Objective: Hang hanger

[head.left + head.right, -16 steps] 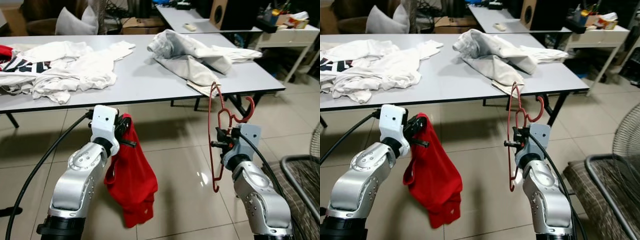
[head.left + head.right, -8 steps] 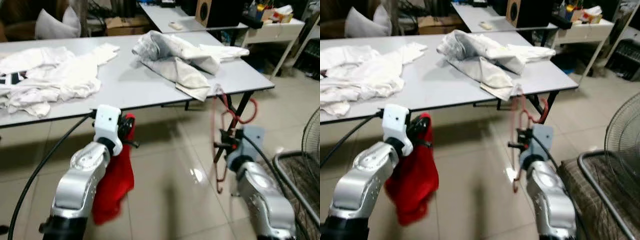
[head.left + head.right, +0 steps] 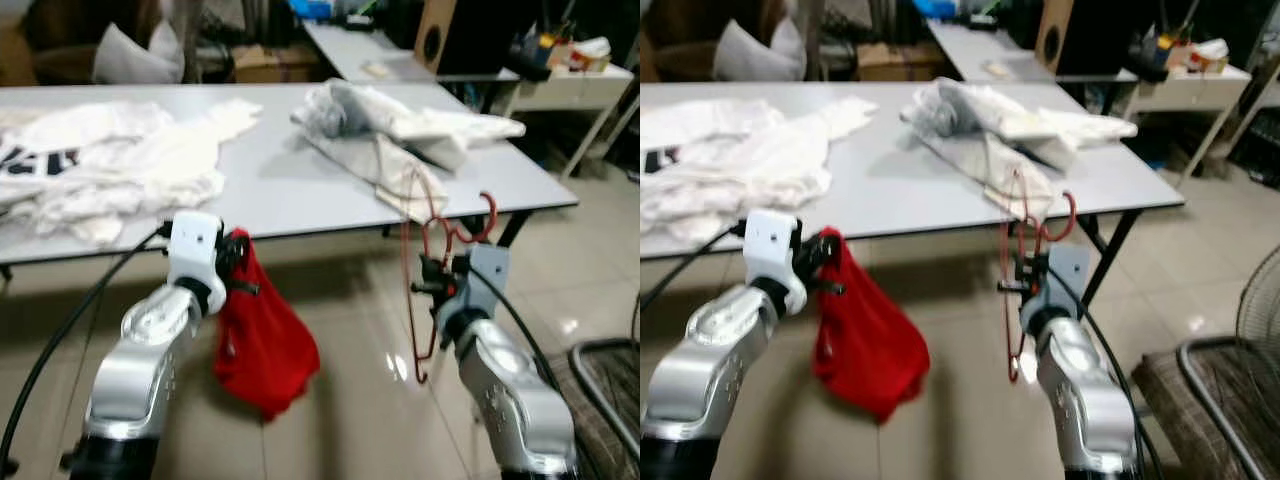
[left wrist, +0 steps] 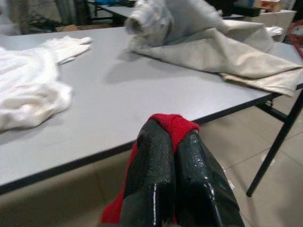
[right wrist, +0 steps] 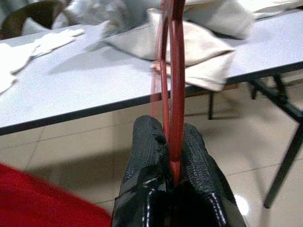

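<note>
Pinching a red hanger [image 3: 432,262] between its pressed fingers, the right gripper [image 3: 432,288] holds it upright in the air just off the table's [image 3: 300,185] near edge, hook out to the right. The left gripper [image 3: 236,270] is clamped on a red cloth [image 3: 262,345] that droops toward the tiled floor [image 3: 345,415]. Beyond, beige garments [image 3: 385,135] overhang the near edge toward the right corner, and white clothes [image 3: 120,165] lie to the left.

place: home workroom | signs: folding table [image 3: 300,190] with laundry [image 3: 110,165], speaker [image 3: 440,35], tiled floor [image 3: 350,400]
</note>
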